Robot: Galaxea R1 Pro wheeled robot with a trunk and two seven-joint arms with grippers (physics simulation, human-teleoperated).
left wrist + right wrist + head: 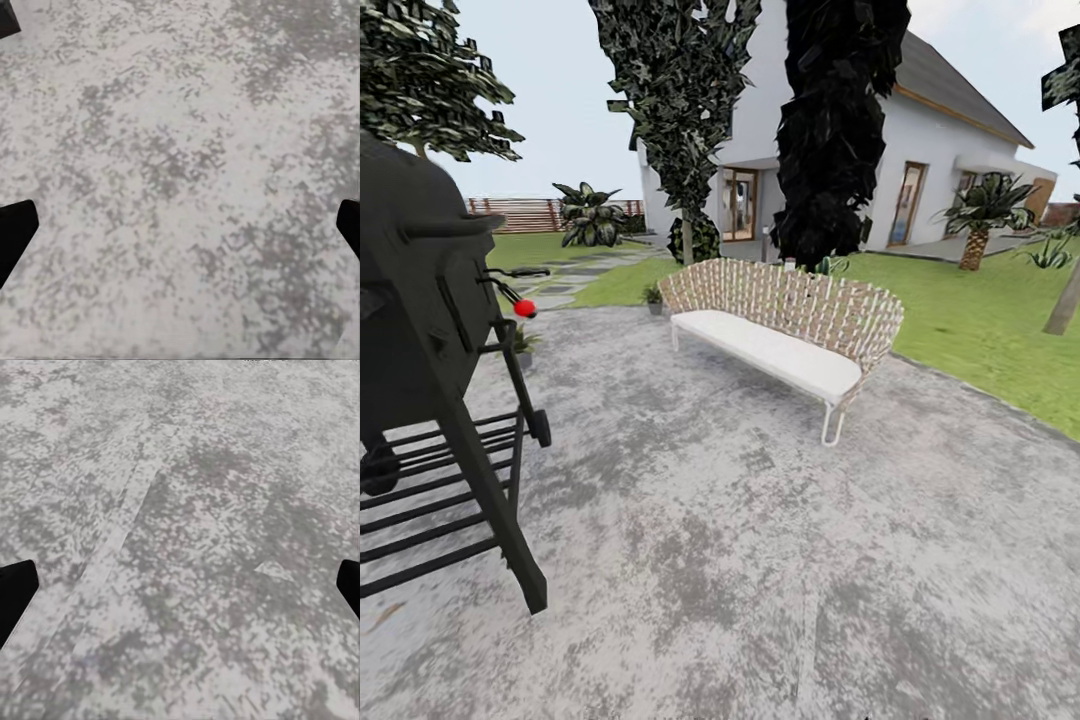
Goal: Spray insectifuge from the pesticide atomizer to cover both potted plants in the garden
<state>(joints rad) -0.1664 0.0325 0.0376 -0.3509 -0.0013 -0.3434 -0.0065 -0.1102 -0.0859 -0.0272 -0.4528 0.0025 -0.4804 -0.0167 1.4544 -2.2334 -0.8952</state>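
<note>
Judging from the task, the atomizer should be light, stiff and slick, best gripped round its body below the trigger, but it cannot be made out from the patio, where both hands hang wide open, holding nothing.

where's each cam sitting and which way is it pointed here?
Head view: on the robot's head, facing forward and down across the stone patio to a wicker bench, a black grill and the house; none of the robot's body is visible.
Left wrist view: near the left claw, looking down at the mottled paving; dark fingertips at the edges.
Right wrist view: near the right claw, also aimed at the paving; dark fingertips at the edges.
Shared: all three show the patio.
</note>
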